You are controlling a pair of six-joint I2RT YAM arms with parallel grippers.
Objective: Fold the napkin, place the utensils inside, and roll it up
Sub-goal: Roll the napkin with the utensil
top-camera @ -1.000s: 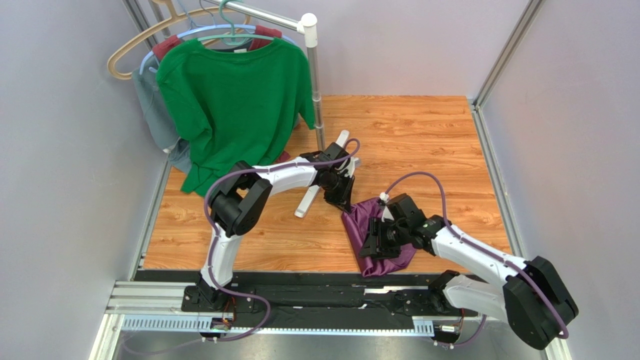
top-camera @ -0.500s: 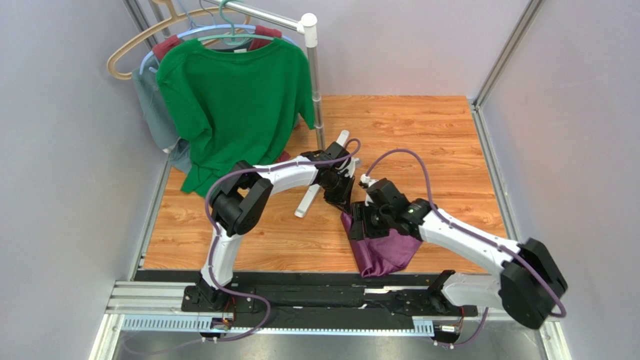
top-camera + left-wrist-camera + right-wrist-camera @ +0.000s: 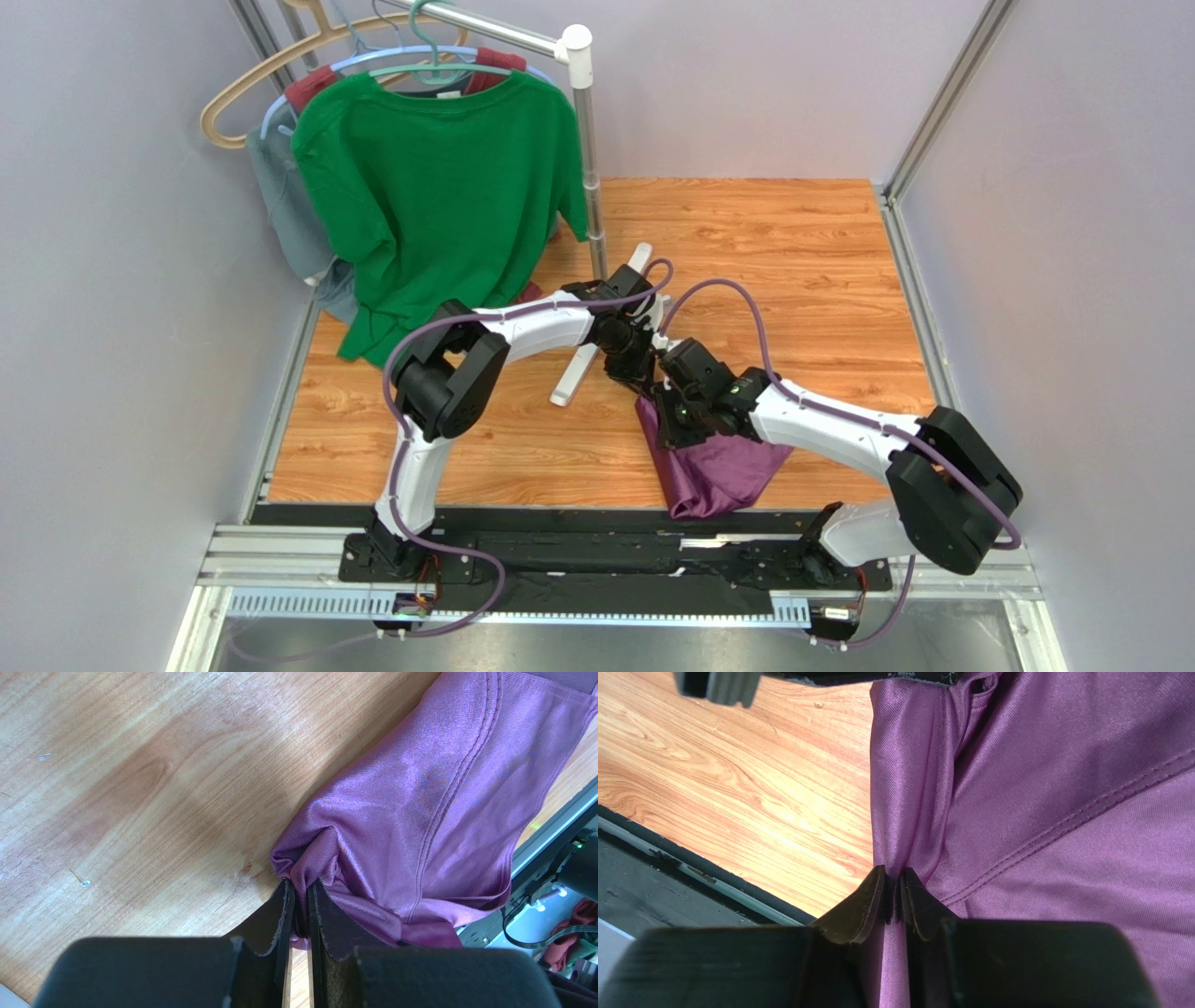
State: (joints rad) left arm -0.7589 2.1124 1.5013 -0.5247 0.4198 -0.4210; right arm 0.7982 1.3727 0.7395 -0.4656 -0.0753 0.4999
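Note:
The dark purple napkin [image 3: 730,473] lies crumpled on the wooden table near its front edge, one end lifted toward the two grippers. My left gripper [image 3: 636,381] is shut on a bunched corner of the napkin [image 3: 421,805], pinched between its jaws [image 3: 300,890]. Just beside it, my right gripper [image 3: 676,420] is shut on a narrow fold of the same cloth [image 3: 1053,784], which runs between its jaws [image 3: 894,885]. The utensils are out of view.
A green T-shirt [image 3: 435,196] hangs on a rack at the back left, with a maroon garment and a grey one behind it. The rack's metal pole [image 3: 586,154] and white foot bar [image 3: 601,336] stand next to the left arm. A black rail [image 3: 561,549] borders the near edge.
The right arm swung left and away from its base, up to the left gripper, and its jaws closed on a fold of the napkin. The left arm held still.

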